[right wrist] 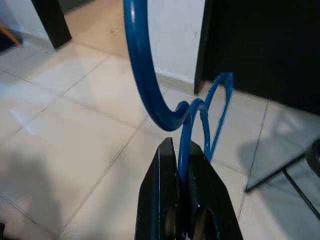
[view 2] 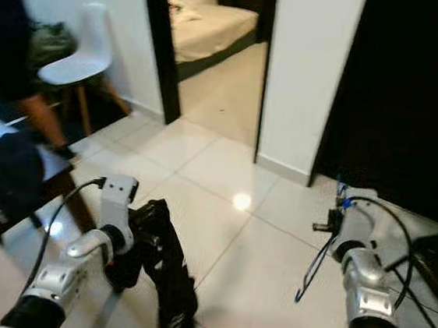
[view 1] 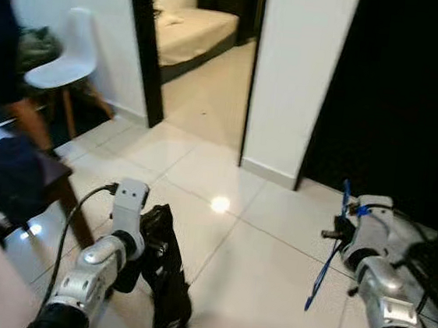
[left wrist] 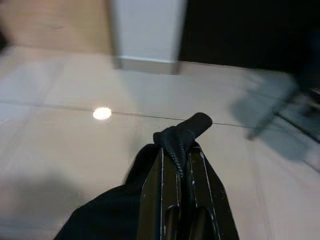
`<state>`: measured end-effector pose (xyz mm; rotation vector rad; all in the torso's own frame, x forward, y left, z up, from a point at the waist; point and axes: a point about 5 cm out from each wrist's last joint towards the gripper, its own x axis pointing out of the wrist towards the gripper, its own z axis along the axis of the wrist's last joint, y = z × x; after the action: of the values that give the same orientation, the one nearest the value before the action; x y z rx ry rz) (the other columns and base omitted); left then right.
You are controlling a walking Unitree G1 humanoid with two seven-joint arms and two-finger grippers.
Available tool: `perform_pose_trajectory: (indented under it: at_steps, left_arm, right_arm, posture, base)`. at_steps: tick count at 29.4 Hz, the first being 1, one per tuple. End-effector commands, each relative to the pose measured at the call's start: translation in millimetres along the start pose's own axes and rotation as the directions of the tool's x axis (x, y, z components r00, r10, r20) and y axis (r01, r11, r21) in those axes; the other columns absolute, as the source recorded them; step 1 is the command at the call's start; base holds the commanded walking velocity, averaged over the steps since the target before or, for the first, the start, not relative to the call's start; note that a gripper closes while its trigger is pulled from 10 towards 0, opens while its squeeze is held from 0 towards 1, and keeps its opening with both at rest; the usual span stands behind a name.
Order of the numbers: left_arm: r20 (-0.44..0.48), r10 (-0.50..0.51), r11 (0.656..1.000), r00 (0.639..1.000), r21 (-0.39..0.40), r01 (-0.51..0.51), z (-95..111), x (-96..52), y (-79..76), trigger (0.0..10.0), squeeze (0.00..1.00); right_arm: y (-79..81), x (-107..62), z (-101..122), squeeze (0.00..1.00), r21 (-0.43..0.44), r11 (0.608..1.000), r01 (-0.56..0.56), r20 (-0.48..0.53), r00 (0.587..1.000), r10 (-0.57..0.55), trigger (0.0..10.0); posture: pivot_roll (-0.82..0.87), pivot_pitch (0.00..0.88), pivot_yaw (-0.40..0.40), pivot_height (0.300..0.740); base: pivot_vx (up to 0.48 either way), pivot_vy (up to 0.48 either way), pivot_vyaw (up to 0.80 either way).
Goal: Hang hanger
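two silver arms reach out over a pale tiled floor (view 1: 270, 271). the right claw (right wrist: 182, 150) has its black fingers pressed tight on the thin wire of a blue hanger (right wrist: 150, 95); in the right wrist view the hook curves up past the fingertips and a second loop of the wire rises just beside it. from the head views the hanger (view 1: 326, 261) hangs down from that claw beside the right arm, its long wire slanting toward the floor without touching it.

the left claw (left wrist: 181, 147) is closed as well, its fingers clamped on a fold of black cloth (left wrist: 175, 137) that bunches over the tips. the rest of the black cloth (view 1: 164, 276) drapes down from the left arm toward the floor.

ahead stands a white wall section (view 1: 299, 71) with a closed black door to its right and a doorway (view 1: 208, 45) to its left, through which a beige bed (view 1: 190, 32) shows. a white chair (view 1: 65, 65) with wooden legs stands against the wall on the left. a person in dark clothing (view 1: 5, 40) is at the left edge, blurred, near a tabletop (view 1: 49, 174) carrying dark and pale clothes (view 1: 2, 176). a bright ceiling light reflects off the tiles (view 1: 219, 204) between the arms.
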<state>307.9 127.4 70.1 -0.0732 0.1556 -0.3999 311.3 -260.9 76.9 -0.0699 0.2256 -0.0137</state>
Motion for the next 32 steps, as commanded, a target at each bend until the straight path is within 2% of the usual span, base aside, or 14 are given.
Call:
perform_pose_trajectory:
  at_steps: [1, 4, 5, 10, 13, 17, 18, 21, 25, 27, 32]
  left_arm:
    - [-0.04, -0.025, 1.0, 0.999, 0.017, 0.026, -17, -7.7, -1.9, 10.0, 0.0]
    - [-0.047, -0.038, 0.998, 0.998, 0.039, 0.04, -24, -10.6, -5.2, 10.0, 0.0]
    - [-0.042, -0.012, 1.0, 0.999, 0.027, 0.013, -31, -14.8, -1.9, 10.0, 0.0]
    - [-0.039, 0.002, 1.0, 0.999, 0.021, -0.001, -32, -15.4, 0.1, 10.0, 0.0]
    - [-0.014, 0.027, 0.999, 1.0, 0.026, -0.027, -23, -8.9, 10.6, 10.0, 0.0]
    - [0.001, 0.047, 0.997, 0.999, 0.062, -0.047, -17, -4.5, 18.1, 10.0, 0.0]
    - [0.001, 0.023, 0.996, 1.0, 0.086, -0.023, -19, -7.3, 16.6, 10.0, 0.0]
    - [0.007, 0.007, 0.998, 1.0, 0.065, -0.007, -22, -12.0, 15.8, 10.0, 0.0]
    - [0.014, -0.001, 0.999, 1.0, 0.042, 0.001, -23, -12.5, 18.3, 10.0, 0.0]
    - [0.004, -0.019, 0.997, 1.0, 0.069, 0.019, -22, -9.3, 16.8, 10.0, 0.0]
    - [-0.006, -0.045, 0.997, 0.999, 0.065, 0.046, -23, -7.3, 15.8, 10.0, 0.0]
  right_arm:
    - [13.3, -2.0, -9, 0.0, 0.009, 0.999, -0.042, 0.0, 0.999, 0.042, 10.0]
    - [19.5, -6.4, -17, 0.0, 0.023, 0.999, -0.049, 0.0, 0.999, 0.049, 10.0]
    - [27.3, -14.1, -29, 0.0, 0.04, 0.998, -0.055, -0.009, 0.998, 0.055, 10.0]
    - [28.8, -15.7, -32, 0.0, 0.043, 0.997, -0.056, -0.012, 0.998, 0.057, 10.0]
    - [34.0, -3.9, -29, 0.0, 0.054, 0.993, -0.101, -0.032, 0.994, 0.103, 10.0]
    - [38.1, 0.0, -26, 0.0, 0.072, 0.988, -0.133, -0.031, 0.99, 0.135, 10.0]
    - [42.0, -4.8, -28, 0.0, 0.072, 0.984, -0.166, -0.025, 0.985, 0.168, 10.0]
    - [43.8, -8.6, -30, 0.0, 0.083, 0.98, -0.179, -0.021, 0.983, 0.181, 10.0]
    - [46.2, -8.3, -30, 0.0, 0.089, 0.979, -0.182, -0.02, 0.983, 0.185, 10.0]
    - [47.5, -9.2, -31, 0.0, 0.09, 0.977, -0.192, -0.02, 0.981, 0.194, 10.0]
    - [47.0, -10.4, -32, 0.0, 0.094, 0.974, -0.205, -0.017, 0.978, 0.207, 10.0]
  posture:
    - [-0.1, 0.0, 0.036, 0.736]
    - [-0.11, 0.0, 0.04, 0.736]
    - [-0.12, 0.0, 0.035, 0.736]
    - [-0.12, 0.0, 0.032, 0.736]
    - [-0.08, 0.0, -0.004, 0.736]
    - [-0.07, 0.0, -0.013, 0.736]
    - [-0.07, 0.0, -0.006, 0.736]
    - [-0.07, 0.0, -0.002, 0.736]
    - [-0.08, 0.0, 0.008, 0.736]
    - [-0.1, 0.0, 0.02, 0.736]
    - [-0.1, 0.0, 0.023, 0.736]
  base:
    - [0.0, 0.0, -0.77]
    - [0.0, 0.0, -0.77]
    - [0.0, 0.0, -0.77]
    - [0.0, 0.0, -0.77]
    - [0.0, 0.0, -0.78]
    - [0.0, 0.0, -0.78]
    - [0.0, 0.0, -0.78]
    - [0.0, 0.0, -0.78]
    - [0.0, 0.0, -0.78]
    - [0.0, 0.0, -0.78]
    - [0.0, 0.0, -0.78]
